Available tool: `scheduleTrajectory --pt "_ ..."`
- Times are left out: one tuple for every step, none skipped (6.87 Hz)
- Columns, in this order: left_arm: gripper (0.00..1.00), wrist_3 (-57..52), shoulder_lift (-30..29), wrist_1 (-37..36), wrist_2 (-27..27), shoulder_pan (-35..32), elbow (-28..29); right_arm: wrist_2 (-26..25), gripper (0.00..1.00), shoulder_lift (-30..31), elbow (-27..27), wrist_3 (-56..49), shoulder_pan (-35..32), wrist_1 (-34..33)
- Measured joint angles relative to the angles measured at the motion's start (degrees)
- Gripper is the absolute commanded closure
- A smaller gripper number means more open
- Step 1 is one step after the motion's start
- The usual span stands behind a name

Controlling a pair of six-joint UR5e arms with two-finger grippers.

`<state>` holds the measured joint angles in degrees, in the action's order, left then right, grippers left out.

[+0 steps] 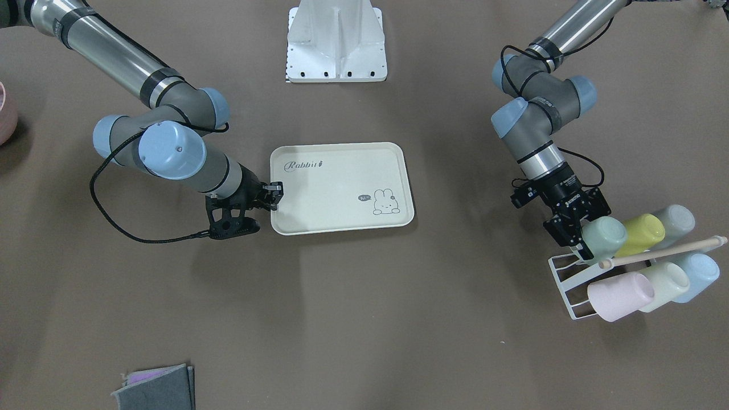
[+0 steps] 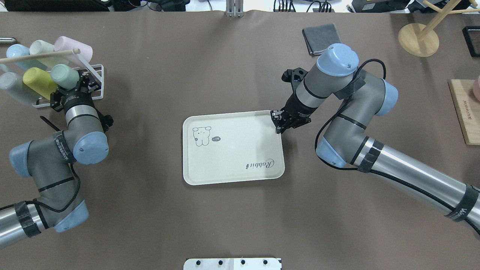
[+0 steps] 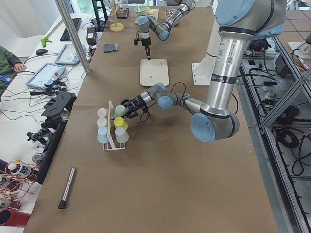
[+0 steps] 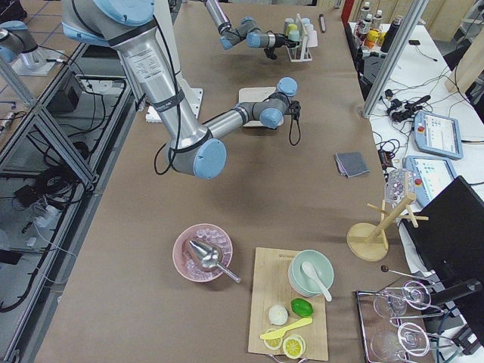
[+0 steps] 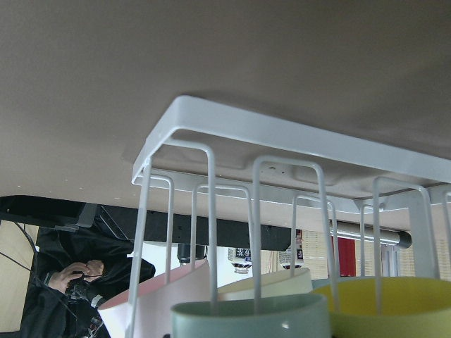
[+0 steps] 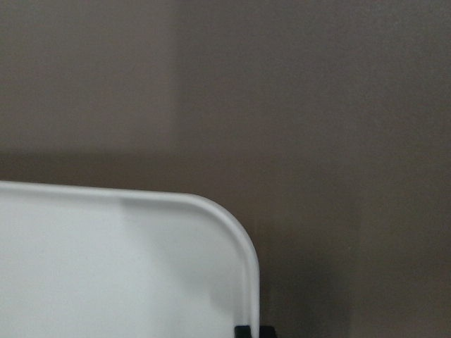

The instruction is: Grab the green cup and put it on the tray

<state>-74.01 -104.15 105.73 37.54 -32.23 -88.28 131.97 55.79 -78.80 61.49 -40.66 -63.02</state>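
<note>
The green cup [image 1: 605, 234] sits upside down on a peg of the white wire rack [image 1: 564, 285], at the table's end on my left; it also shows in the overhead view [image 2: 64, 76]. My left gripper [image 1: 578, 236] is closed on the cup. In the left wrist view the cup's rim [image 5: 250, 317] fills the bottom edge. The cream Rabbit tray [image 1: 342, 188] lies flat mid-table. My right gripper [image 1: 276, 193] is shut on the rim of a tray corner [image 6: 246, 253].
The rack also holds a yellow cup [image 1: 643, 233], a pink cup [image 1: 619, 296], a pale whitish-green cup [image 1: 666, 283], a blue cup [image 1: 697, 273] and a grey cup [image 1: 675, 221], under a wooden rod [image 1: 666, 250]. A grey cloth [image 2: 322, 37] and a wooden stand [image 2: 418, 39] lie far right.
</note>
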Motion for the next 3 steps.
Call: scheduleTrajectory --pt "0.42 0.0 0.0 0.0 0.0 -0.1 -0.2 -0.1 0.3 0.0 0.0 0.0 0.0 0.0" --pt "0.42 -0.3 0.0 0.0 0.0 -0.1 -0.4 -0.2 0.28 0.0 0.0 0.3 0.0 0.0" --pt "0.42 -1.0 0.0 0.1 0.0 -0.2 -1.0 -0.4 0.1 0.1 0.0 0.4 -0.1 0.0"
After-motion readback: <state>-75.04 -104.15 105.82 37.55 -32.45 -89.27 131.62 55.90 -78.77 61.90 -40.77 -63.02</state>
